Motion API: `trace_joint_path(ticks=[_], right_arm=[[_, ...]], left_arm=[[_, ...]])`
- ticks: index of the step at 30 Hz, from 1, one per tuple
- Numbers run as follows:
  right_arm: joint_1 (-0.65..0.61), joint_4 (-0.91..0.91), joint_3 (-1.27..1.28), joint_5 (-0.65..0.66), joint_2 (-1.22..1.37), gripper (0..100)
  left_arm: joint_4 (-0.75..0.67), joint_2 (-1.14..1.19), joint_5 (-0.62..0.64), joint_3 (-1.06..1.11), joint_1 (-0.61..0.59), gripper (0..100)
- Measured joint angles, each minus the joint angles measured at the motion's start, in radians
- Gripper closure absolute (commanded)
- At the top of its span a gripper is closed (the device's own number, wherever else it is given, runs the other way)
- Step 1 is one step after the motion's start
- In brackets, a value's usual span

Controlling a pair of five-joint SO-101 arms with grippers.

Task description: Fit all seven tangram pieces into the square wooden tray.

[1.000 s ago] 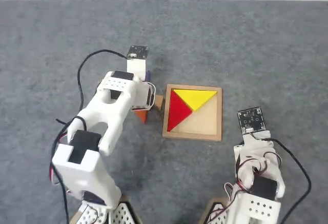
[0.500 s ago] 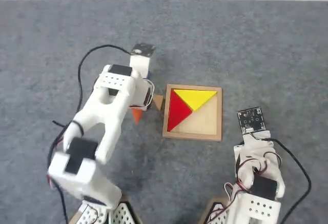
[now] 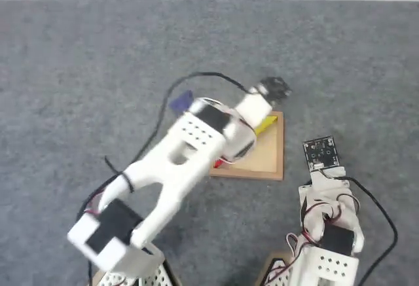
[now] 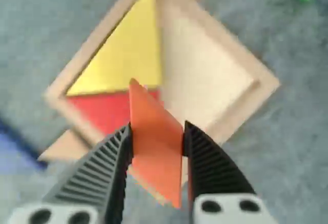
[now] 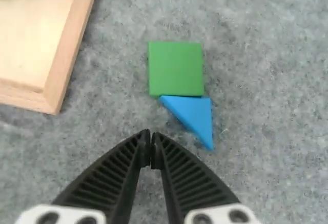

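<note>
Saw a purple piece [image 3: 181, 101] lying flat on the grey tabletop [image 3: 78, 57], left of centre and toward the far edge, just beside the left arm [image 3: 190, 148]. Found that arm stretched slantwise from the near left corner over the square wooden tray [image 3: 270, 165], hiding most of its left half. Found the left gripper [image 4: 157, 128] clamped on an orange piece [image 4: 156, 162], held flat between both fingers, hanging over the tray's rim next to the red triangle [image 4: 100, 112]; could not tell contact with the wood. Noted the red triangle seated flat in the tray, edge to edge with the yellow triangle [image 4: 125, 55], the pair filling half of it, the other half bare wood. Found the tray sitting a little right of the tabletop's centre. Found the right arm [image 3: 327, 227] folded by the near edge, right of the tray, with the right gripper [image 5: 150, 144] pressed together on nothing, tips low over the grey surface. Saw, just ahead of those tips, a blue triangle [image 5: 192, 115] touching a green square [image 5: 176, 69], both flat on the tabletop near a corner of the tray
</note>
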Motion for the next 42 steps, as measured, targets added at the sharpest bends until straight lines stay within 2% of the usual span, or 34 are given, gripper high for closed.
trace_joint_path(ticks=[4, 8, 17, 22, 26, 30, 35, 38, 42], right_arm=[[0.0, 0.0, 0.0, 0.0, 0.0, 99.2], [0.0, 0.0, 0.0, 0.0, 0.0, 99.2], [0.0, 0.011, 0.0, 0.028, 0.0, 99.2], [0.0, 0.011, 0.0, 0.029, 0.0, 99.2], [0.0, 0.011, 0.0, 0.032, 0.0, 99.2], [0.0, 0.011, 0.0, 0.032, 0.0, 99.2], [-0.011, 0.015, 0.0, 0.034, 0.0, 99.2], [-0.011, 0.015, 0.0, 0.034, 0.0, 99.2], [-0.011, 0.015, 0.0, 0.034, 0.0, 99.2]], left_arm=[[-0.106, 0.115, -0.006, 0.0, 0.057, 92], [-0.143, 0.183, -0.012, 0.0, 0.091, 86], [-0.199, 0.192, -0.008, 0.002, 0.031, 85], [-0.199, 0.178, 0.011, 0.002, 0.034, 82], [-0.207, 0.178, 0.078, 0.002, 0.034, 82], [-0.293, 0.178, 0.17, 0.015, 0.026, 82], [-0.362, 0.149, 0.275, 0.054, -0.063, 84], [-0.361, 0.086, 0.275, 0.072, -0.129, 84], [-0.361, 0.026, 0.201, 0.167, -0.118, 84]])
